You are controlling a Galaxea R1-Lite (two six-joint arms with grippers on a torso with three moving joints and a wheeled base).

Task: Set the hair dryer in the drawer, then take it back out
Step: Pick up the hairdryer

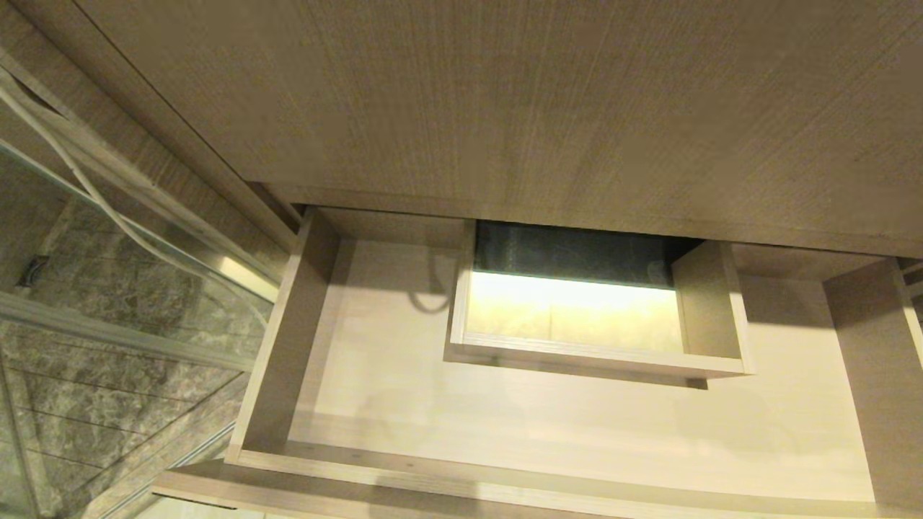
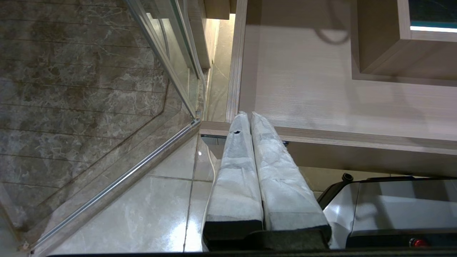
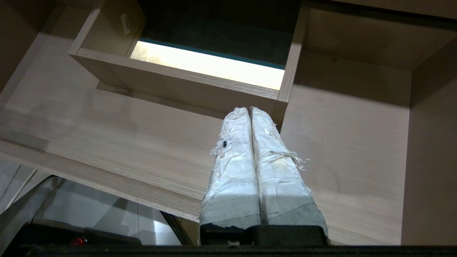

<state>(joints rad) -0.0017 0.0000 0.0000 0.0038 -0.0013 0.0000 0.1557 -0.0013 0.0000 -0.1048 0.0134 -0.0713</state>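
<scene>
Marble-tiled wall and floor behind a glass partition fill the nine o'clock side of the head view, with a tall wood-grain panel at twelve o'clock. Below it the drawer stands pulled out, its pale floor bare around the box-shaped cut-out at centre; the hair dryer shows in no view. The left gripper sits at the drawer's front corner and the right gripper above the drawer near the cut-out, each with wrapped fingers pressed together, holding nothing.
</scene>
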